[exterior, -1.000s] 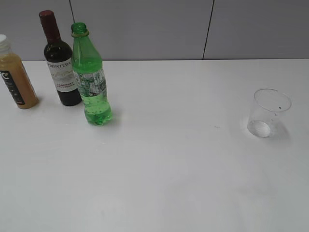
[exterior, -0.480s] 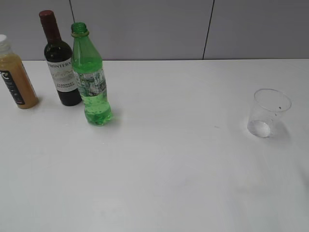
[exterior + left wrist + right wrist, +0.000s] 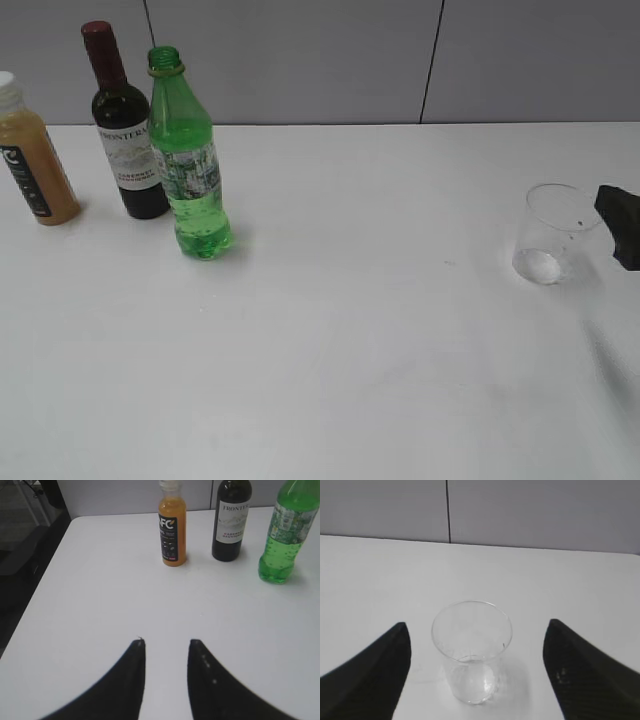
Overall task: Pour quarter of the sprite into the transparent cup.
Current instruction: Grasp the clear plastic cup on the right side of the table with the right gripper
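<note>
We see the sprite [image 3: 188,160] standing upright at the far left of the white table [image 3: 330,350], just beside the wine bottle [image 3: 122,130], with the orange juice bottle [image 3: 28,155] further left. The transparent cup [image 3: 553,233] stands upright, well apart from these 3 bottles, near the table's right edge. Our right gripper [image 3: 475,655] has its jaws spread wide, holding nothing; the cup stands ahead of its 2 fingers [image 3: 375,670], not yet between them. In the exterior view only a dark tip shows beside the cup. Our left gripper [image 3: 166,652] hangs over bare table short of the bottles, jaws a little apart and holding nothing.
</note>
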